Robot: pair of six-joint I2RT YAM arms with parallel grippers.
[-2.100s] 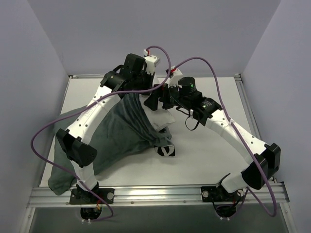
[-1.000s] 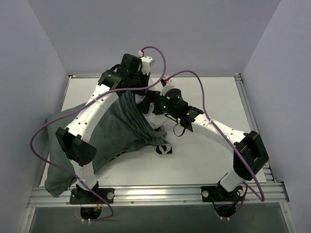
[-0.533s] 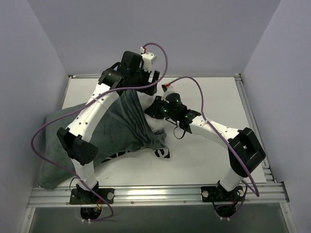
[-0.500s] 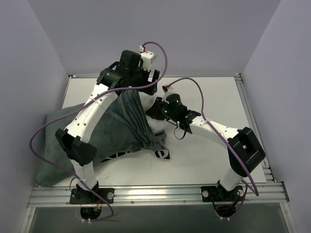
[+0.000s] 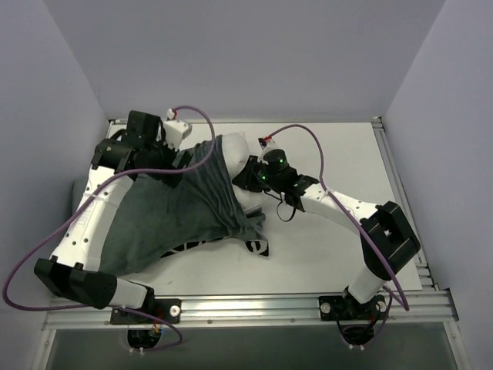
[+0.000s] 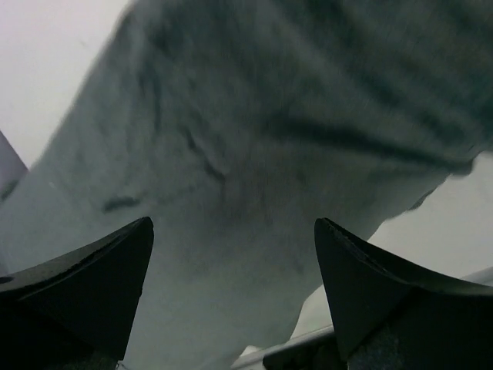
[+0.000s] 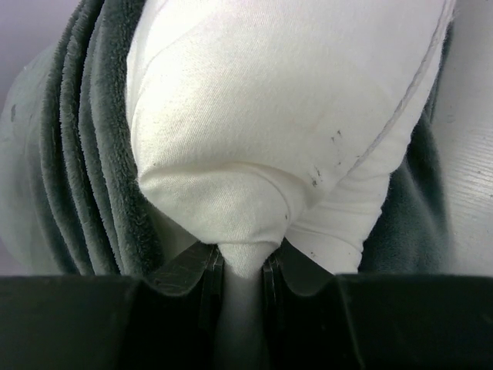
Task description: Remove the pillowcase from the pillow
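Mid-peel: right pincer clenched on corner of plump white pillow, mid bench. Grey-green fabric pillowcase half off, draped toward left pincer, which is open and empty. Next: pull cover leftward, pillow anchored.

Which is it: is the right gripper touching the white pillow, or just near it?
Touching. The right wrist view shows the right gripper shut on a fold of the white pillow, cloth pinched between its fingers.
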